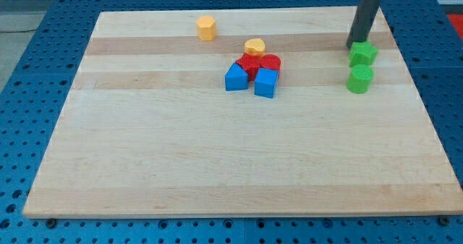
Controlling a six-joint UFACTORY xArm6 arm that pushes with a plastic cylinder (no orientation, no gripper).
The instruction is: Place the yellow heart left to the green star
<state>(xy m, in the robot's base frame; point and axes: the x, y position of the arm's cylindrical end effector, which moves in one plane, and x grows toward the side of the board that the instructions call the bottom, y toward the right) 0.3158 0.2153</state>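
Observation:
The yellow heart lies near the view's top centre, touching the top of a cluster of red and blue blocks. The green star sits at the view's upper right, far to the right of the heart. My tip rests on the board just above and to the left of the green star, touching or nearly touching it. The dark rod rises from there out of the view's top.
A second yellow block, hexagon-like, sits at the upper left of the heart. Two red blocks and two blue blocks cluster below the heart. A green cylinder stands just below the star. The board's right edge is close to the star.

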